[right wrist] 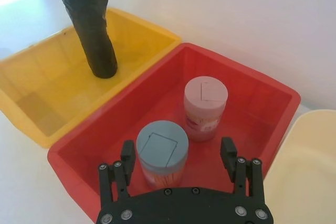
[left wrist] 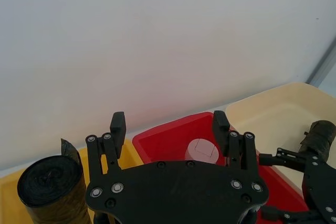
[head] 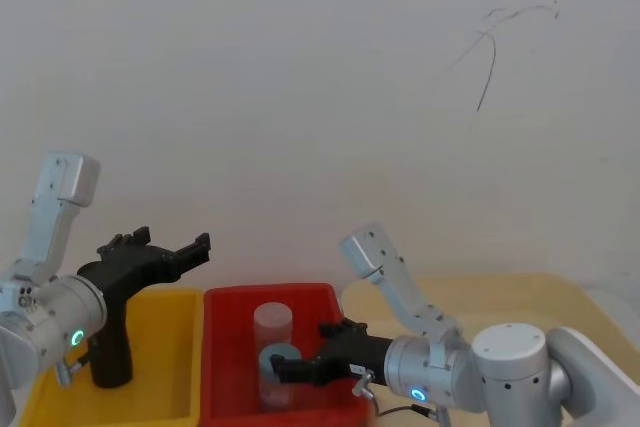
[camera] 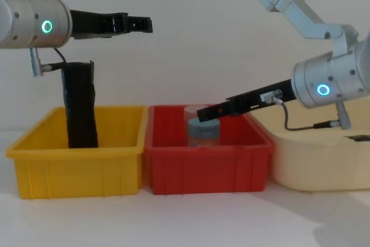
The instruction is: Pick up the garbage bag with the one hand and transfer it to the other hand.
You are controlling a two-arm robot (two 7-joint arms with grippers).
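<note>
**Both grippers empty, bag upright in the yellow bin**

The left gripper (left wrist: 169, 121) had its jaws spread wide with nothing between them. It hung in the air above the yellow bin (camera: 75, 166), higher than the top of the bag (camera: 80, 108), and its fingers reached level toward the red bin (camera: 208, 169). A green ring glowed on its wrist. The bag was well apart from the fingers, below and back beside the wrist. It stood on end on the floor of the yellow bin, roughly midway between the bin's left and right sides, and its top rose clear above the rim.

The right gripper (right wrist: 177, 148) also had its jaws spread wide and held nothing. It sat low over the red bin, slanting down from the right. Its tip was just above the blue-lidded jar (right wrist: 161, 150); whether it touched the lid could not be told. A pink-lidded jar (right wrist: 205, 106) stood just beyond the blue one in the same bin. The red bin lay between the yellow bin and a cream tub (camera: 312, 160), and the right wrist hung over that tub.
</note>
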